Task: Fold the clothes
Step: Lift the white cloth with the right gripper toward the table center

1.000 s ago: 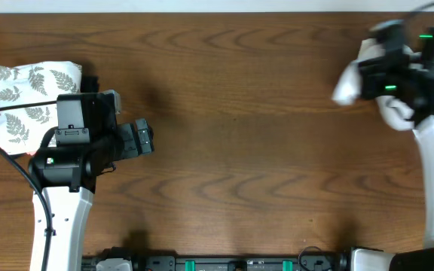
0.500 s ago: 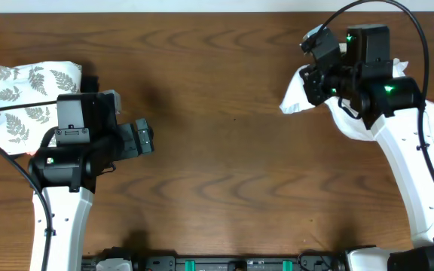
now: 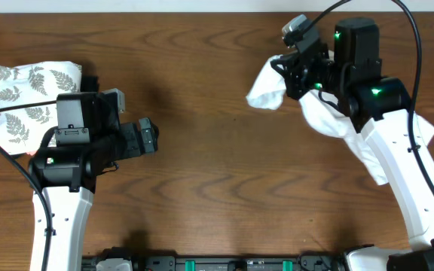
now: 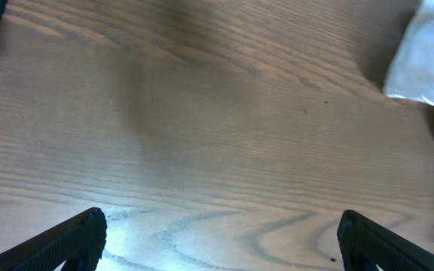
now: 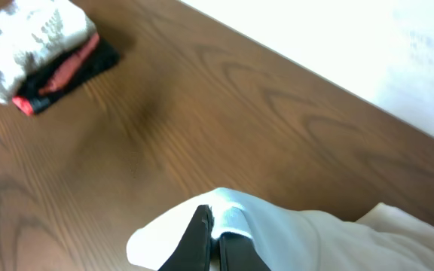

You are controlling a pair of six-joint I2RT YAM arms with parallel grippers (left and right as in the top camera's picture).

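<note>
The clothes, a plain white T-shirt [image 3: 330, 120], trail from the table's right side up to my right gripper [image 3: 291, 71], which is shut on a bunched edge of the fabric and holds it lifted. In the right wrist view the T-shirt [image 5: 337, 241] drapes over the closed right gripper [image 5: 217, 237]. My left gripper [image 3: 148, 139] hovers at the left of the table with its black fingers [image 4: 66, 241] spread wide over bare wood, nothing between them. A corner of the T-shirt [image 4: 428, 60] shows at the upper right of the left wrist view.
A folded white cloth with grey fern leaves [image 3: 32, 98] lies at the far left on black and red folded garments [image 5: 66, 75]. Brown wood table [image 3: 217, 173] stretches between the arms. The table's far edge runs along the top.
My right gripper has moved left toward the table's middle, dragging the white T-shirt with it and stretching it out behind. The left arm has stayed still.
</note>
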